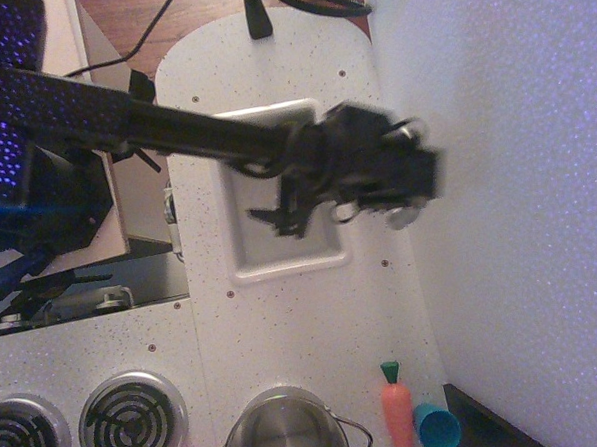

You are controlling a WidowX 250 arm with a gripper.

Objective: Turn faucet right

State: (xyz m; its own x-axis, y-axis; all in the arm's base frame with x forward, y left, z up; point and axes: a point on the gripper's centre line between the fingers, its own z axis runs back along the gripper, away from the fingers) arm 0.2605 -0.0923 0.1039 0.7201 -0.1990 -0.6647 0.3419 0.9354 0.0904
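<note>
The faucet [403, 218] stands at the right rim of the white sink [277, 254]. Only a silver knob of its base and a bit of curved spout near the sink's edge show; the rest is hidden under my arm. My black gripper [406, 175] reaches across the sink from the left and sits right over the faucet, close to the wall. It is blurred, and its jaws do not show clearly. I cannot tell whether it touches or holds the faucet.
A white wall runs close along the right. An orange toy carrot [397, 414] and a blue cup [436, 428] lie at the front right. A steel pot [287, 435] and stove burners [133, 415] are at the front. A black cable [260, 11] hangs at the back.
</note>
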